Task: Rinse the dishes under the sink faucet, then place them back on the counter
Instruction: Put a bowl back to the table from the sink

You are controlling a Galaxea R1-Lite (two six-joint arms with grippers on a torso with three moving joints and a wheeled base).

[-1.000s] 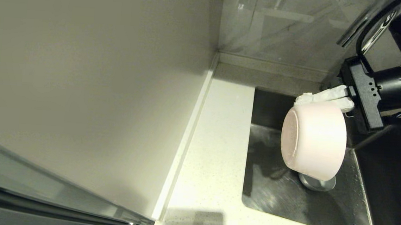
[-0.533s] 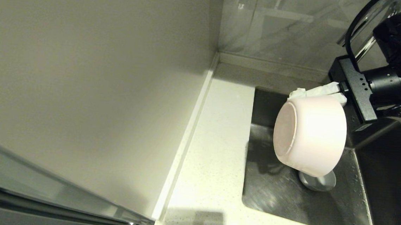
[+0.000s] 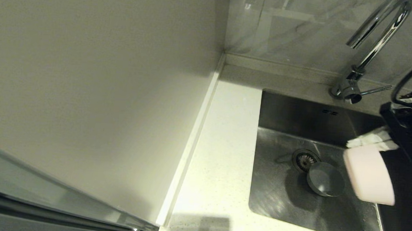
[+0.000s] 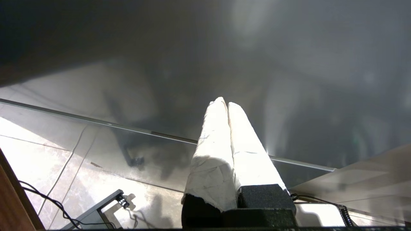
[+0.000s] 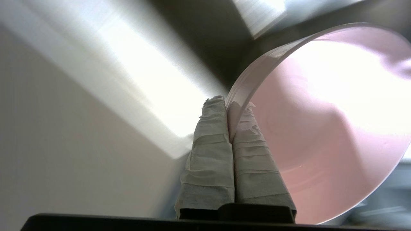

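My right gripper (image 3: 365,141) is shut on the rim of the pale pink bowl (image 3: 368,174), which hangs on its side above the right edge of the sink (image 3: 276,193). In the right wrist view the taped fingers (image 5: 212,144) pinch the pink bowl's (image 5: 321,122) wall, one finger inside and one outside. A pale blue-grey bowl (image 3: 325,179) sits in the basin beside the strainer drain (image 3: 303,159). The chrome faucet (image 3: 370,40) rises behind the sink. My left gripper (image 4: 226,104) is shut on nothing, away from the sink and pointed at a dark panel.
White speckled counter (image 3: 217,159) runs along the sink's left side, bounded by a raised rim and a tall pale wall panel (image 3: 92,85). The faucet's thin lever (image 3: 376,90) sticks out to the right at its base. Tiled backsplash stands behind.
My right arm has carried the pink bowl from over the drain to the right and down, uncovering the faucet, the drain and the blue-grey bowl in the basin.
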